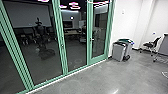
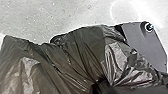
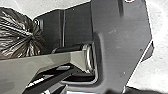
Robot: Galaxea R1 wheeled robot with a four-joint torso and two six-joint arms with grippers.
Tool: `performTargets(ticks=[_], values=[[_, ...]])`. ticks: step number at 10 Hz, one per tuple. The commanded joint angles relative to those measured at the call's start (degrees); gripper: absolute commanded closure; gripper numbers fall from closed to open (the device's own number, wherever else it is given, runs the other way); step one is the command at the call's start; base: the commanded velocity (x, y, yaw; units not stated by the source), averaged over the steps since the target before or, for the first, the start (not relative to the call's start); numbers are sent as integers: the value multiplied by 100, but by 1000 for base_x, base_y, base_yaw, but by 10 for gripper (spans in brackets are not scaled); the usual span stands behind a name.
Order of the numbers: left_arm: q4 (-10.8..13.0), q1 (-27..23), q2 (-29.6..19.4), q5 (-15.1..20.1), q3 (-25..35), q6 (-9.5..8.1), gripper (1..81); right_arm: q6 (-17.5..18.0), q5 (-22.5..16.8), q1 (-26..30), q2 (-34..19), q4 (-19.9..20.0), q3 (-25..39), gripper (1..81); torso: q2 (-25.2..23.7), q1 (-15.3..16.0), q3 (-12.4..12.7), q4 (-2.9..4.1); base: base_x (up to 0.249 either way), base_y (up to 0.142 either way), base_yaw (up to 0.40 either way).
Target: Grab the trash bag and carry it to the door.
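Green-framed glass wall (image 1: 45,22) extending left of the door (image 1: 99,32); the door appears closed and thus stands in the way. Two bins (image 1: 120,51) sit just right of the door, likely to narrow the approach from that side; a chair (image 1: 150,45) stands farther right of it. The bag (image 2: 75,50) is on the robot's side of the door, well apart from it. The left claw (image 2: 99,86) is clamped on its gathered plastic, presumably to carry it aloft. The right claw's state cannot be told.
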Motion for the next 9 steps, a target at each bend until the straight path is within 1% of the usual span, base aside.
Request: performTargets(ticks=[1,9], values=[[37,-344,-30,289,-4,37,811,-24,-374,271,35,-31,-12,10,0,0,0,0,143,-66,0],[46,-344,-21,289,-4,37,811,-33,-374,254,44,-31,-21,10,0,0,0,0,143,-66,0]])
